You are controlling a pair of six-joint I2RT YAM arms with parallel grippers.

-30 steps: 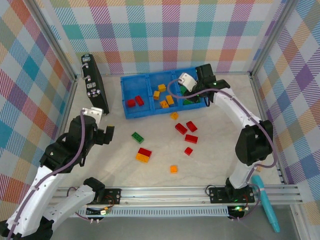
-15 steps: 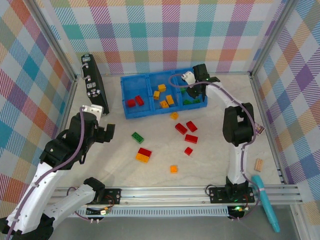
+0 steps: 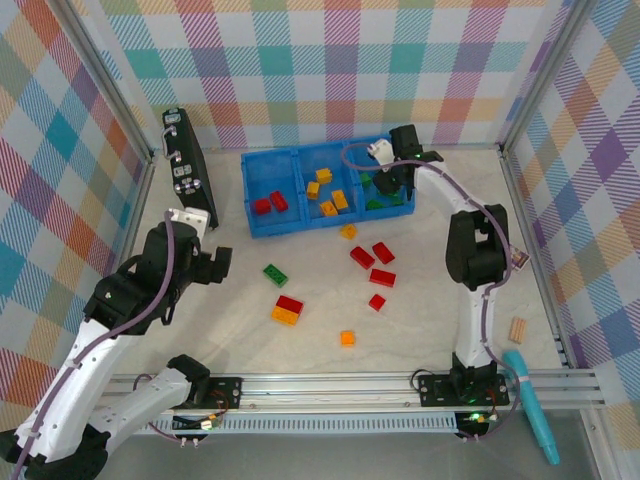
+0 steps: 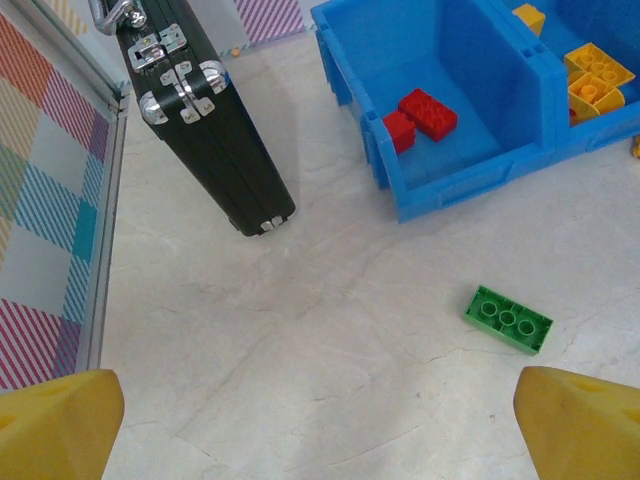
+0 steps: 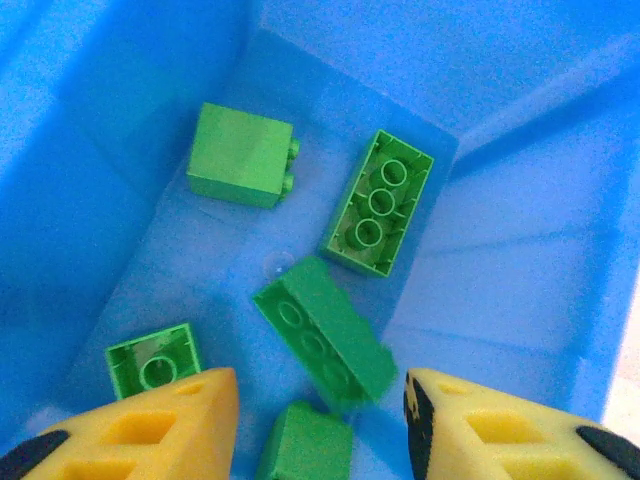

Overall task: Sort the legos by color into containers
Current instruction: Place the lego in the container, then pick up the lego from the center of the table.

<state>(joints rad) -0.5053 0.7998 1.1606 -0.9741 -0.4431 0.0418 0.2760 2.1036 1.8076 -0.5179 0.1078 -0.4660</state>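
While the right claw (image 3: 392,180) hangs open over the tray's right bin, the left claw (image 3: 218,264) hovers open above the table (image 3: 430,320).
The right claw's yellow fingers (image 5: 150,430) stand apart, holding nothing; five green bricks (image 5: 325,345) lie loose on the bin floor beneath. The blue tray (image 3: 298,226) has two red bricks (image 3: 270,203) in its left bin and orange bricks (image 3: 330,195) in the middle. The left claw, spread wide, grips nothing; one green brick (image 4: 507,319) lies on the table ahead of it, near a black case (image 4: 215,140). Loose bricks (image 3: 382,277), red and orange, lie before the tray.
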